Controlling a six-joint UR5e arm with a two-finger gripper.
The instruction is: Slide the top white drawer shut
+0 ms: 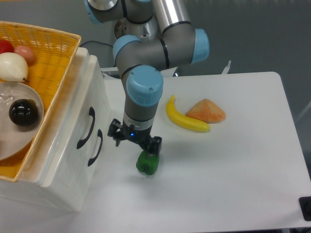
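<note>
Camera view: gripper [134, 142], fingers spread and holding nothing, hangs over the green pepper [147, 162] on the table [233, 184], clear of the top white drawer [83, 127] (flush with the cabinet), beneath the yellow basket [46, 63] holding produce.

The bench [233, 184] has a smooth white top with rounded corners at the far right and a thin pale edge. Lighting is even and diffuse, casting soft shadows on the surface. Beyond the bench lies a plain dark grey floor [252, 34], uniform in tone, with no markings visible. A small dark object [305, 208] sits at the bench's right edge, cut off by the frame.
</note>
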